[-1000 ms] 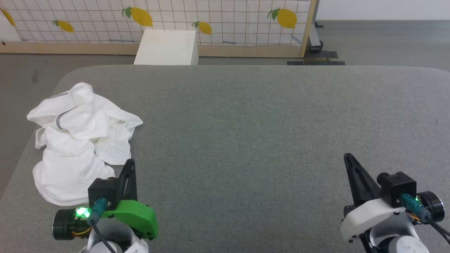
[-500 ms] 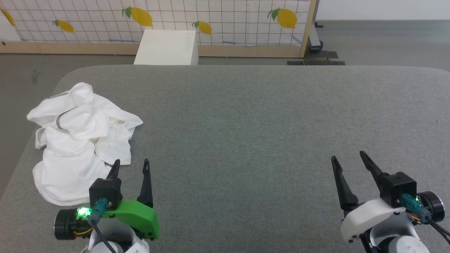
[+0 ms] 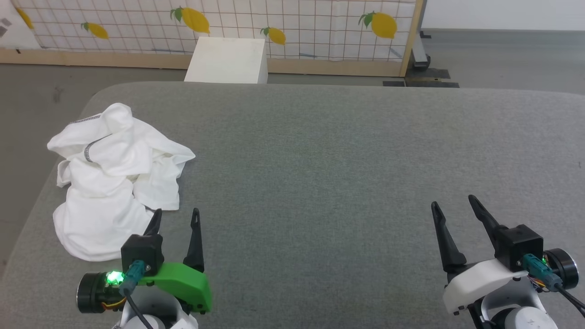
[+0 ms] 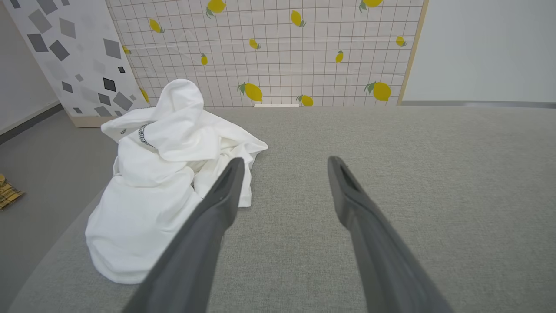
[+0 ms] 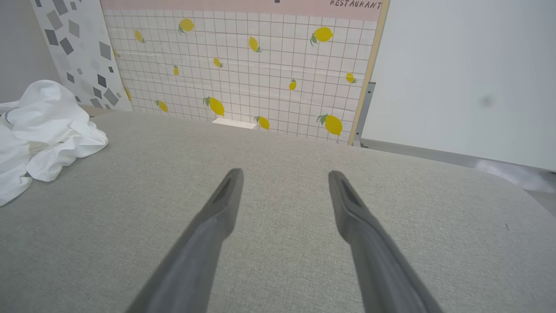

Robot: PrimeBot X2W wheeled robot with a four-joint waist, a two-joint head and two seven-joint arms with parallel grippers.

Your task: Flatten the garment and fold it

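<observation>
The word "RESTAURANT" stands in dark capitals on the pink band (image 5: 260,4) topping the lemon-print panel (image 5: 243,65). No other writing can be read.

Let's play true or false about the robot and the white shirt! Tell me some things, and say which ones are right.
1. The white T-shirt lies crumpled in a heap on the grey surface. True.
2. The left claw is holding the T-shirt. False: it is open with nothing between its fingers, just next to the shirt.
3. The right claw is open. True.
4. The T-shirt lies closest to the right claw. False: it lies by the left claw, far across from the right one.
5. The screen at the back has strawberries on it. False: it has yellow lemons.
</observation>
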